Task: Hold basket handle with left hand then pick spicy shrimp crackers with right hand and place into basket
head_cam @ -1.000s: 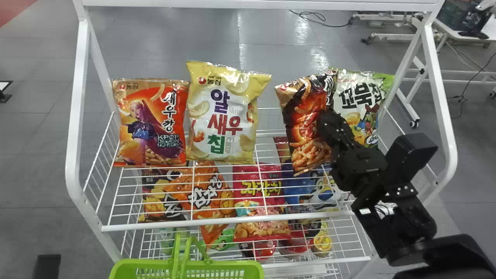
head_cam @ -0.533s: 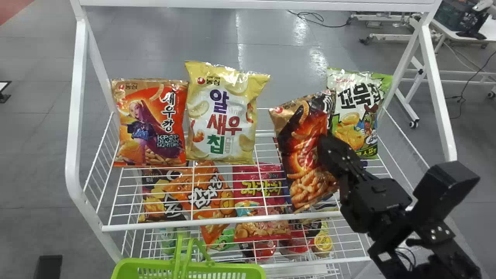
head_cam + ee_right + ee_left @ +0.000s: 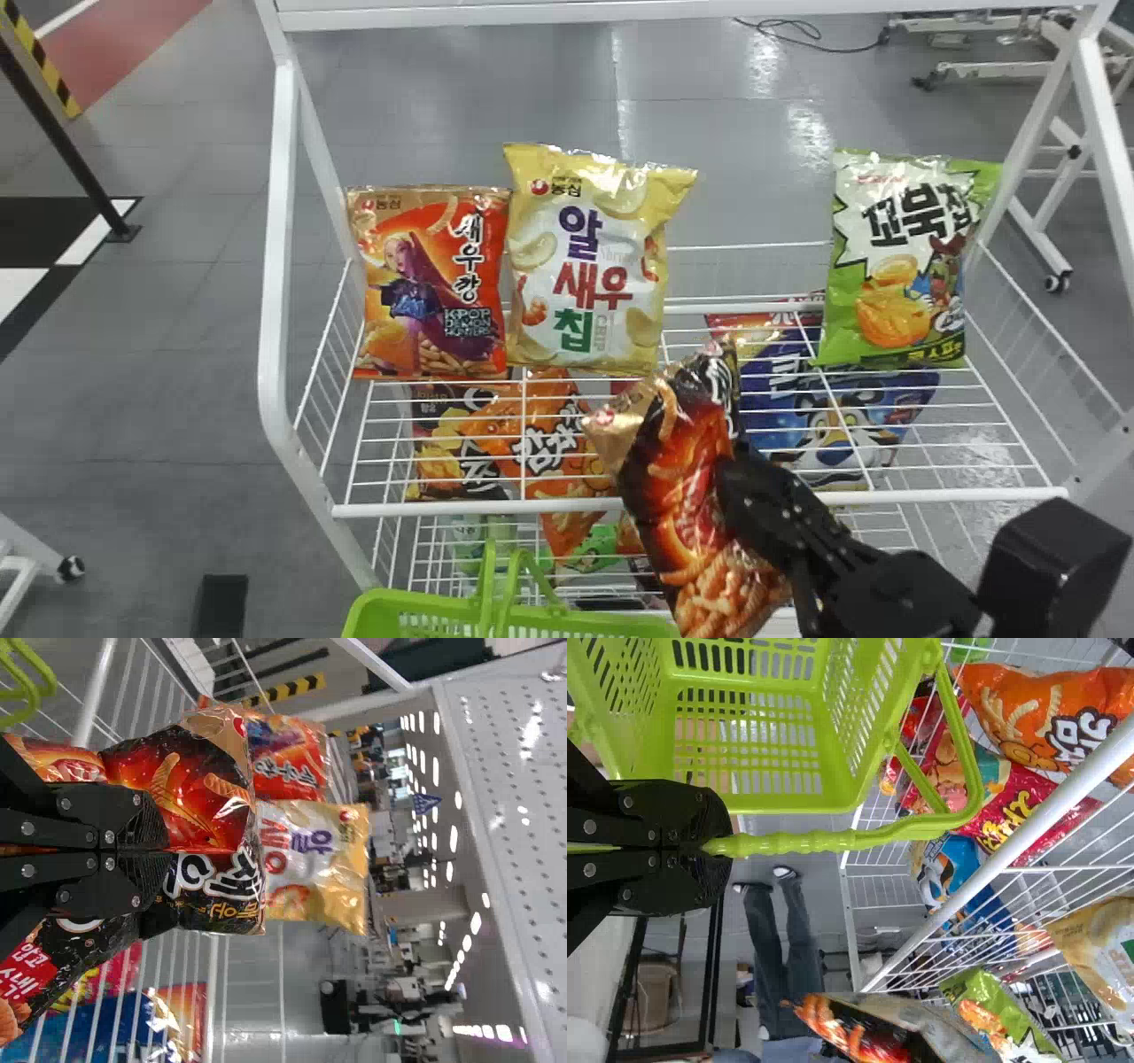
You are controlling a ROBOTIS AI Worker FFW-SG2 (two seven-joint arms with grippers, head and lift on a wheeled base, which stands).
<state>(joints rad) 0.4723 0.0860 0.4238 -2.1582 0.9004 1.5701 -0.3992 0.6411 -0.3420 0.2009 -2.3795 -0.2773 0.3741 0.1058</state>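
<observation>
1. The right gripper (image 3: 731,474) is clamped on the side edge of the spicy shrimp crackers (image 3: 682,505), a black and red bag with gold at its top. Its two flat black fingers pinch the wrapper between them.
2. The cracker bag is in the air, outside the basket (image 3: 425,602). In the head view it appears in front of the rack's front rail (image 3: 496,508), its top leaning left and its lower end by the basket's right end (how far above the rim, I cannot tell).
3. The left gripper (image 3: 713,847) is closed around the ribbed grip of the green handle (image 3: 797,842). The basket hangs from it, bright green with slotted walls, at the bottom of the head view.
4. Behind stands a white wire rack. On its upper shelf, from left to right, are an orange-red snack bag (image 3: 425,292), a yellow and white bag (image 3: 589,275) touching or nearly touching it, and, well apart at the right, a green and white bag (image 3: 895,266). All three stand upright, fronts facing the robot.
5. Through the wires, more snacks show lower down, among them an orange bag (image 3: 554,434) on the left and a blue bag (image 3: 833,425) on the right.
</observation>
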